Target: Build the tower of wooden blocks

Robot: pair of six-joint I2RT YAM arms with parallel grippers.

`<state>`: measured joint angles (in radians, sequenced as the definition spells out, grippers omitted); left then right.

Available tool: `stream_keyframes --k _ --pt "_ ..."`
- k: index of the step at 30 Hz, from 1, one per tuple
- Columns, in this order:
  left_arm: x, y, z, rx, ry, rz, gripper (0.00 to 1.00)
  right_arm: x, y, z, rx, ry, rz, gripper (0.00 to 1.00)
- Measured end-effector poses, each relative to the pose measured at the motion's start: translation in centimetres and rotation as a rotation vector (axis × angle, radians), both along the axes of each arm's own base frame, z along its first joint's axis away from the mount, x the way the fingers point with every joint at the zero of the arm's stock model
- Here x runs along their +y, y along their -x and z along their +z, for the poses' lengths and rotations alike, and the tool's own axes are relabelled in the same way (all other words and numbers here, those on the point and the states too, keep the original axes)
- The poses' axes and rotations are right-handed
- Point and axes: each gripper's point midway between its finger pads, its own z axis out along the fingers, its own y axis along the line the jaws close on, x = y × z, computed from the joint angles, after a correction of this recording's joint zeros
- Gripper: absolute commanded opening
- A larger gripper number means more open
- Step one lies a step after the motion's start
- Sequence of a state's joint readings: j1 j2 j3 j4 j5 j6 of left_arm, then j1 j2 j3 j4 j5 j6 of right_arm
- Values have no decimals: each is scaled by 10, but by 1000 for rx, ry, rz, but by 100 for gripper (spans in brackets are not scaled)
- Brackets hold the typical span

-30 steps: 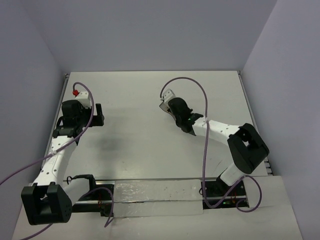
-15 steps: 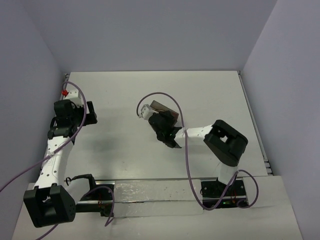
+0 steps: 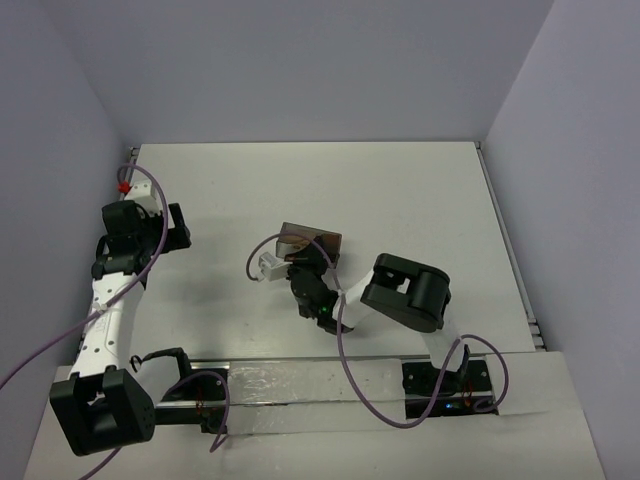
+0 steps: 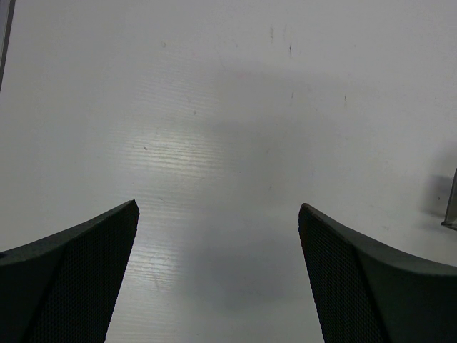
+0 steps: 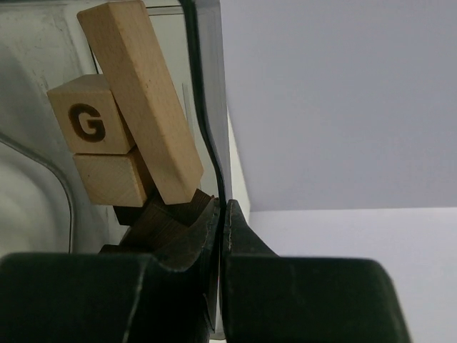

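No stacked wood block tower shows in any view. The wooden blocks lie loose in the grey translucent bin (image 5: pixel 207 100): a light tan cube marked G (image 5: pixel 89 118), a long tan block (image 5: pixel 143 100), a plain tan cube (image 5: pixel 111 179) and a dark brown block (image 5: pixel 161 218). My right gripper (image 5: pixel 223 207) is shut on the bin's thin wall and holds it tilted. From above, the bin (image 3: pixel 312 243) is at the table's middle with the right gripper (image 3: pixel 300 262) on it. My left gripper (image 3: pixel 180 228) is open and empty at the far left; its fingers (image 4: pixel 71 271) frame bare table.
The white table (image 3: pixel 400 190) is walled on three sides. A grey edge (image 4: pixel 450 204) shows at the right border of the left wrist view. The right arm's elbow (image 3: pixel 405 292) is folded close to the right of the bin. Purple cables loop over both arms.
My right arm has carried the bin from the far middle-right toward the near centre, folding in. My left arm has drawn a little left and back.
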<state>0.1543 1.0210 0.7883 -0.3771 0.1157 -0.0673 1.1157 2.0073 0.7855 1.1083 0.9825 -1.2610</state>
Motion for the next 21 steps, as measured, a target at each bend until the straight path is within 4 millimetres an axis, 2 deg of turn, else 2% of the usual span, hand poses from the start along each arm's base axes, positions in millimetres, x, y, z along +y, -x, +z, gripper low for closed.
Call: stream_keyframes --k 5,10,21 --pt "1 0 0 0 3 2 99 10 9 0 -39 89 25 0" --pt "0 1 2 -6 7 -3 99 13 16 -30 -35 296 44 0" --pt "1 1 4 -14 13 -5 99 29 22 -18 -73 303 61 0"
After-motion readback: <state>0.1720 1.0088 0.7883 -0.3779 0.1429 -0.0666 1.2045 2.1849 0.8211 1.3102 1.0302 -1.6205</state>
